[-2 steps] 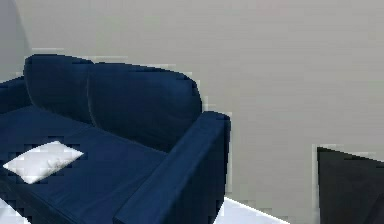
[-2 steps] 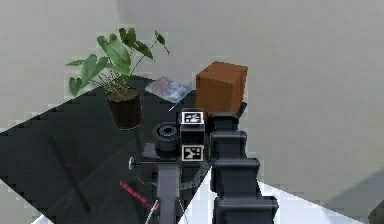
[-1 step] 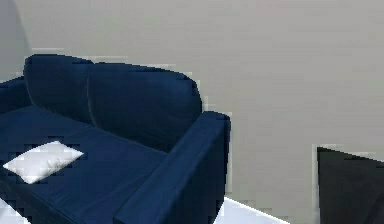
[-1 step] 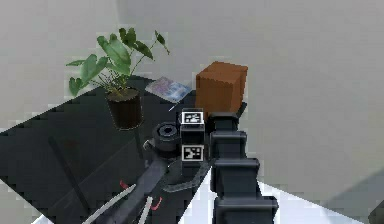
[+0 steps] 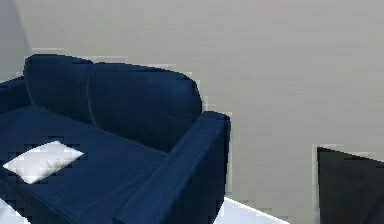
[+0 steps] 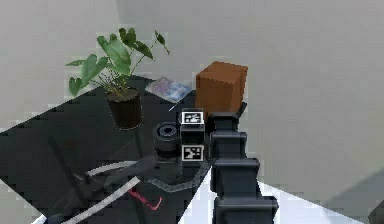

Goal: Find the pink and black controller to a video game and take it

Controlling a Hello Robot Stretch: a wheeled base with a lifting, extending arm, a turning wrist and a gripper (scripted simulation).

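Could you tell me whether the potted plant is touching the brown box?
Apart: the arm side view shows black tabletop between the potted plant and the brown box.

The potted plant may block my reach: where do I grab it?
Likely by the potted plant's dark pot, level from the arm side view's bottom: it stands upright on the table, and leaves spread above its rim, crowding a top approach.

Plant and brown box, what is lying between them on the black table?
In the arm side view, a flat grey-blue thing, maybe a thin book, lies on the black table between the potted plant and the brown box.
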